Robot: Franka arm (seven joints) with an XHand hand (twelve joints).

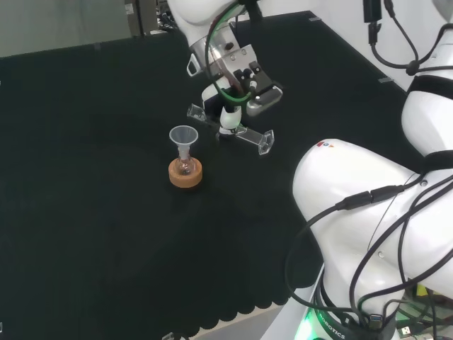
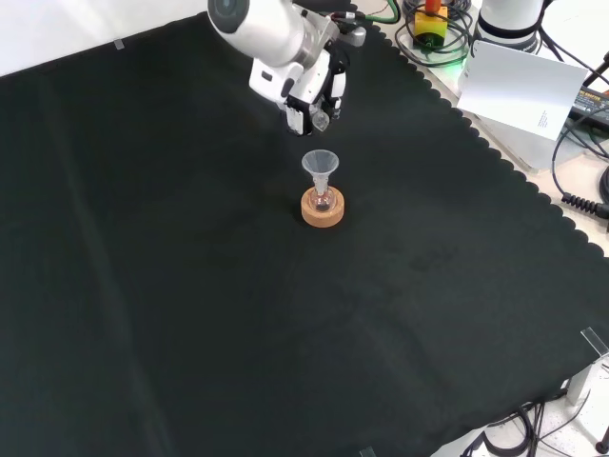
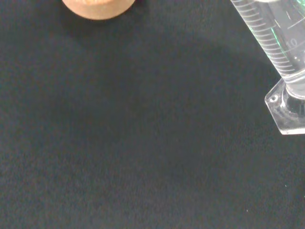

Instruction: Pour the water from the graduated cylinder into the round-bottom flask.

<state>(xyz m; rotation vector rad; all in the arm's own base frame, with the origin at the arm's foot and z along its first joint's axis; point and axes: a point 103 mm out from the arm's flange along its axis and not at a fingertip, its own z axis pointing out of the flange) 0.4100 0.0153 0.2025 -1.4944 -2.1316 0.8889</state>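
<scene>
Black cloth (image 1: 106, 212) covers the bench, and in the head view, from left to right, come a wide bare stretch of it, then the round-bottom flask (image 1: 186, 167) in its cork ring (image 1: 185, 174) with a clear funnel (image 1: 183, 139) in its neck, then the hand (image 1: 233, 74) just beside and beyond it, then the arm's big white links. That view shows the graduated cylinder (image 1: 233, 131) lying tilted nearly flat under the hand, its hexagonal base (image 1: 265, 142) to the right and its other end reaching left toward the funnel but not over it. The front view hides most of the cylinder behind the hand (image 2: 309, 90), yet shows the flask (image 2: 323, 200), funnel (image 2: 320, 164) and cork ring (image 2: 323, 208) standing clear in front of it, with open cloth (image 2: 143, 286) on every side and the scalloped edge well off to the right. The wrist view gives what neither does: the cylinder's printed scale (image 3: 267, 38) and its base (image 3: 288, 109) close up, with a slice of the cork ring (image 3: 98, 7) across bare cloth. The fingers appear wrapped round the cylinder's middle, holding it off the cloth, though how far they are bent I cannot tell. Whether any water is in the cylinder or flask cannot be made out.
</scene>
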